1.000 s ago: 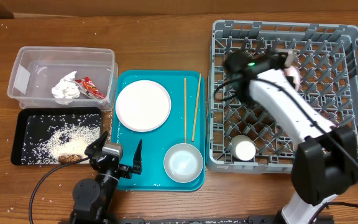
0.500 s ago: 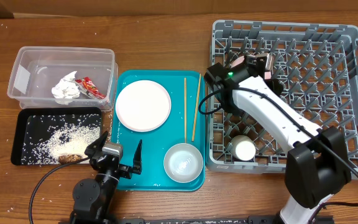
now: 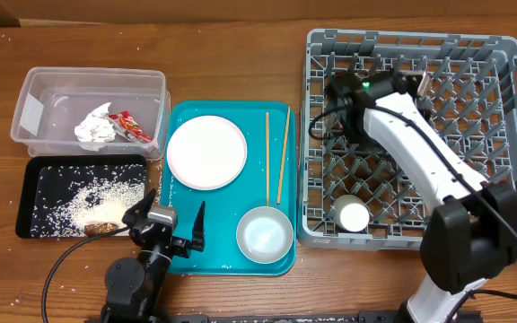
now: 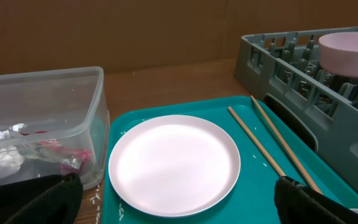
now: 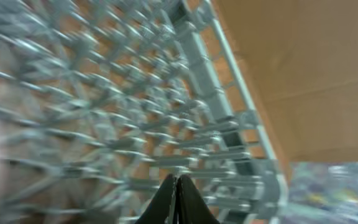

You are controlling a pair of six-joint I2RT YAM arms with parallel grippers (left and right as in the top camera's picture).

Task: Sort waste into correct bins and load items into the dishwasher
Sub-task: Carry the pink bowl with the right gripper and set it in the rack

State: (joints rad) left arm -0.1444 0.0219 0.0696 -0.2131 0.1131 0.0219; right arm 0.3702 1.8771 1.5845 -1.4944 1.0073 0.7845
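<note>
Round glossy plate (image 4: 174,165) lies on smooth teal tray (image 3: 224,205).

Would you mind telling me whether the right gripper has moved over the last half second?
Yes. Seen from overhead, the right gripper has swung rightward, away from the left wall of the dish rack and toward its middle.

We list a matt wood-grain table (image 3: 240,45), a clear smooth plastic tub (image 3: 92,74), a crumpled paper napkin (image 3: 94,129), a matt black tray (image 3: 27,184), a glossy teal plastic serving tray (image 3: 232,202), a smooth glossy plate (image 3: 206,152), two bare wooden chopsticks (image 3: 267,157) and a matt grey plastic dish rack (image 3: 411,38).
</note>
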